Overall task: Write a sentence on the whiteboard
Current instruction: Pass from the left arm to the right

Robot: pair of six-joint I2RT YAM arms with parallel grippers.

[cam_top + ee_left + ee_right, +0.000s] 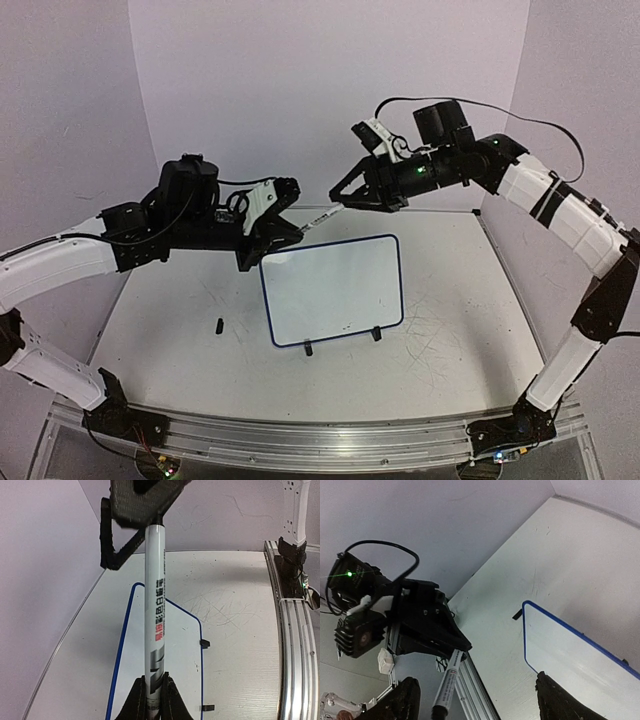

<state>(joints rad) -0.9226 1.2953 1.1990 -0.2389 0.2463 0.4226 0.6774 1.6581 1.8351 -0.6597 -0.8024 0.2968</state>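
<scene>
Setting: lilac walls on three sides; white tabletop (180,360), scuffed with grey scratches (440,330) at 4 o'clock of the board.
Left gripper (154,690): my holding pincer, jaws clamped together on the barrel of the marker (154,605).
Marker: white barrel with printed lettering, held above the table. In the top view it runs from the left gripper toward 2 o'clock.
Right gripper (338,200): jaws standing wide apart around the marker's far end, gripping nothing that I can see. I cannot tell whether either finger touches the barrel.
Marker end: dark in my right wrist view; cap or bare tip, I cannot tell.
Whiteboard (335,290): blue-rimmed, mid-table, propped on two black clip feet (308,349). It sits at 5 o'clock of the left gripper and below the marker, apart from it.
Small black piece (218,325): lying on the tabletop at 8 o'clock of the board, well apart from both grippers. Possibly a cap, but too small to say.
Sentence: none visible; the board face looks blank.
Progress: by my reading, tool in hand and writing not begun.
Remaining: confirm the tip is bare, bring it down to the board, and write every word.
</scene>
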